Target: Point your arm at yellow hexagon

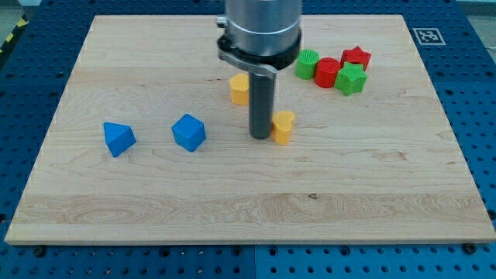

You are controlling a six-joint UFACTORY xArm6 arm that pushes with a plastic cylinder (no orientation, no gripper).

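My tip (260,136) rests on the board near its middle. A yellow block (284,126), its shape unclear, sits just to the right of the tip, touching or almost touching it. A second yellow block (239,89), possibly the hexagon, lies above and left of the tip, partly hidden behind the rod.
A blue block (118,138) and a blue cube-like block (188,132) lie at the view's left. A cluster at the upper right holds a green cylinder (308,63), a red block (326,72), a red star (356,57) and a green star (351,79).
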